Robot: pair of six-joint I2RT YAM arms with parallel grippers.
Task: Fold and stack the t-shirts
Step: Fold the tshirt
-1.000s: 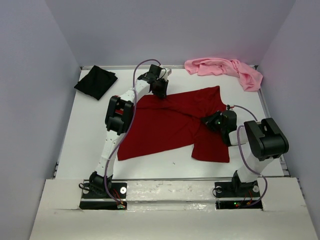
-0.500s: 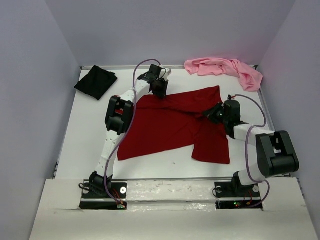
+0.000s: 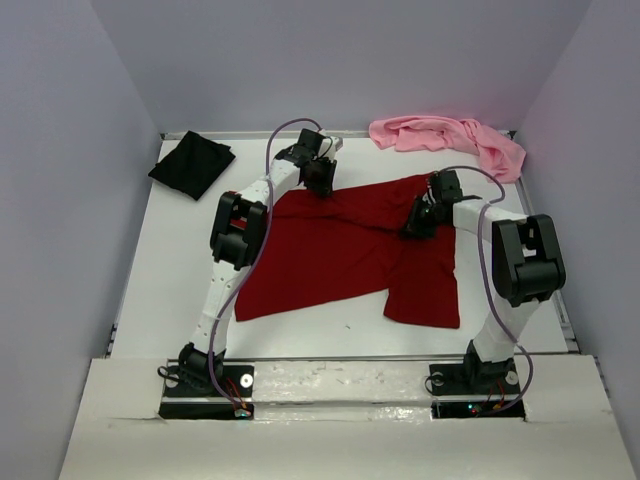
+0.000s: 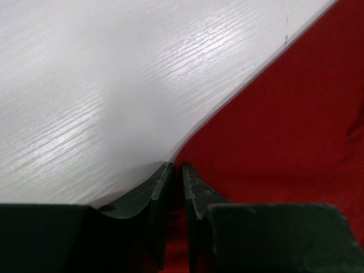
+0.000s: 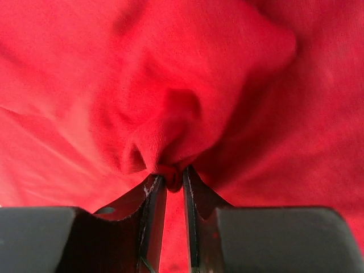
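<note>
The dark red t-shirt (image 3: 330, 250) lies spread across the middle of the table. My left gripper (image 3: 318, 178) is near the middle of its far edge, shut on the cloth's edge (image 4: 187, 187), with white table beside it. My right gripper (image 3: 418, 222) is over the shirt's right part; a bunched pinch of red cloth (image 5: 170, 170) sits between its fingertips and the jaws stand narrowly apart. The black t-shirt (image 3: 192, 164) lies folded at the back left. At the back right the light pink t-shirt (image 3: 450, 136) lies crumpled.
Purple walls close in the white table (image 3: 170, 270) on three sides. A raised rim (image 3: 340, 356) runs along the near edge in front of both arm bases. The left arm (image 3: 236, 235) stretches over the shirt's left side.
The right arm has reached farther back, and its gripper has turned, its fingertips still at the pinch of red cloth. Left gripper and the other shirts have not moved.
</note>
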